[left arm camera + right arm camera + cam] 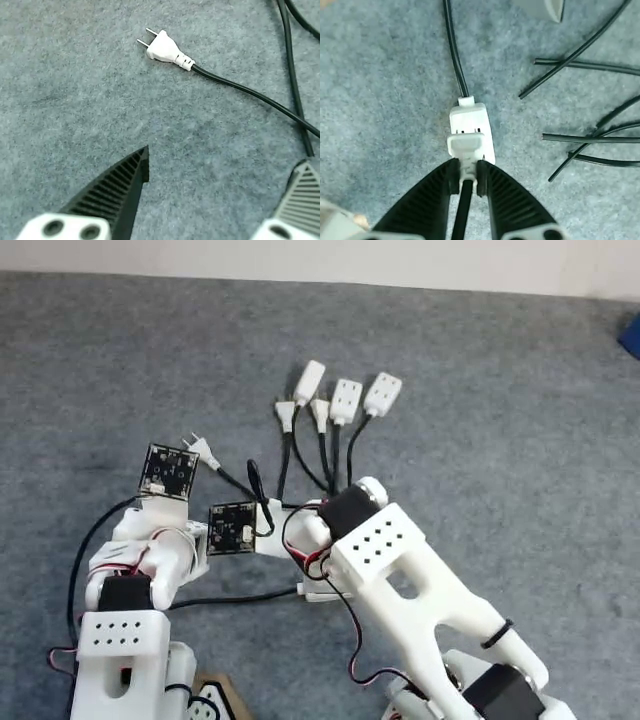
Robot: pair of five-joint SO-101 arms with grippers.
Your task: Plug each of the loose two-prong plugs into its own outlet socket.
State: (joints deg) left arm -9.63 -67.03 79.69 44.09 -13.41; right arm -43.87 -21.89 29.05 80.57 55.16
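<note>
Right wrist view: your right gripper (pixel 466 175) pinches a white plastic plug (pixel 465 144) at its white socket block (pixel 468 117).
— And the other?
— Your left gripper (pixel 225 157) is spread, with the loose white two-prong plug (pixel 164 47) lying far of it. Light, rigid: grab its body.

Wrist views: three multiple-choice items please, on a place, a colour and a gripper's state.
1. Where does the loose plug lie?
A. on the carpet ahead of the left gripper
B. in a socket
C. on an arm

2. What colour is its cable?
A. white
B. red
C. black

3. How is the right gripper?
A. wide open
B. shut on a second plug
C. shut on nothing

1 A: it lies on carpet beyond the open gripper.
2 C: a black cable leaves its white body.
3 B: it pinches that plug at a socket.
</note>
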